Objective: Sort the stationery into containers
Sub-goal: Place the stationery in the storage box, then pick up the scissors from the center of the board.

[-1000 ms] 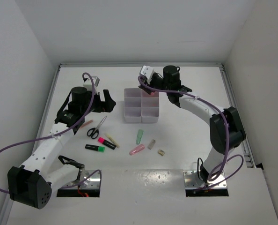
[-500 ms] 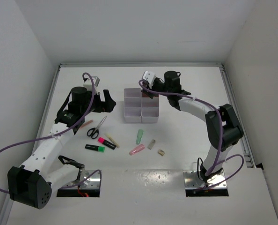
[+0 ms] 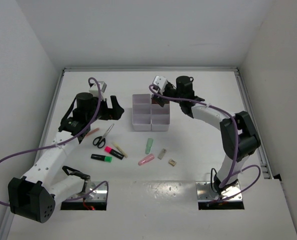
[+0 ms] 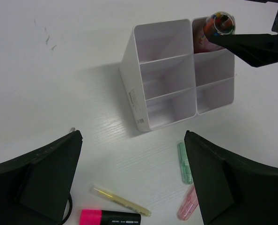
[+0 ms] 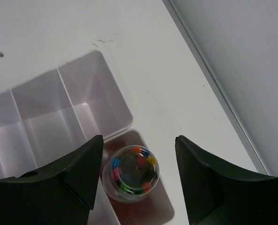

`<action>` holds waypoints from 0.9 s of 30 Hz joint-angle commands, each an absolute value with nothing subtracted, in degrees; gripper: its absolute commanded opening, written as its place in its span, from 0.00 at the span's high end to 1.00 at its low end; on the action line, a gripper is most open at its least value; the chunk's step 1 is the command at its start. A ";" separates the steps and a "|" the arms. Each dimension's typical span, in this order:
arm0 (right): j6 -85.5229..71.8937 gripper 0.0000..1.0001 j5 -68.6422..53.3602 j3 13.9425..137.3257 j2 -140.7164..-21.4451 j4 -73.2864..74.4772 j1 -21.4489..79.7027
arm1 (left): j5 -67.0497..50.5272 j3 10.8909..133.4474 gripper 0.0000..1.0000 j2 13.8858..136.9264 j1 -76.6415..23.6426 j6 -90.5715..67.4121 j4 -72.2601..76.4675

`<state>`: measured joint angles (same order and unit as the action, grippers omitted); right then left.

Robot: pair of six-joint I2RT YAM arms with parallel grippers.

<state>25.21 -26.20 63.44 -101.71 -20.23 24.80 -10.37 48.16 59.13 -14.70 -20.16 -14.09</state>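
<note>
The white six-compartment organiser (image 3: 141, 126) stands mid-table. My right gripper (image 3: 160, 99) hovers over its back right compartment, open. In the right wrist view the gripper (image 5: 139, 138) straddles a small clear round tub of coloured bits (image 5: 132, 173) in that compartment, and the fingers do not touch it. My left gripper (image 3: 116, 107) is open and empty, left of the organiser. In front lie the scissors (image 3: 103, 136), a pink highlighter (image 3: 114, 152), a green highlighter (image 3: 101, 158), a yellow stick (image 3: 120, 149), a peach stick (image 3: 92, 132), a green piece (image 3: 149, 145), a pink piece (image 3: 146, 159) and two tiny erasers (image 3: 162, 154).
The left wrist view shows the organiser (image 4: 134, 101) with its other compartments bare, the tub (image 4: 218, 26), the yellow stick (image 4: 122, 201), the pink highlighter (image 4: 108, 218), and the green (image 4: 185, 162) and pink (image 4: 188, 206) pieces. White walls enclose the table.
My right gripper has moved down a little over the organiser's back right compartment. The left arm and the loose items have not moved.
</note>
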 commanded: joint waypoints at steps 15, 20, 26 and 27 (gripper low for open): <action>12.32 0.39 -25.69 68.72 -82.63 -7.05 23.82 | -8.72 49.65 0.93 64.24 -15.56 -22.23 -14.32; 12.08 0.76 -30.62 74.96 -79.54 13.37 23.82 | 0.16 53.96 0.99 71.18 -17.40 -25.66 -25.36; 20.64 0.38 -44.80 69.45 -74.72 23.29 23.82 | 1.67 57.83 0.23 78.04 -19.94 -27.50 -33.92; 20.65 0.88 -44.82 67.61 -74.10 23.29 23.82 | 1.67 58.53 0.23 78.05 -20.73 -28.81 -33.93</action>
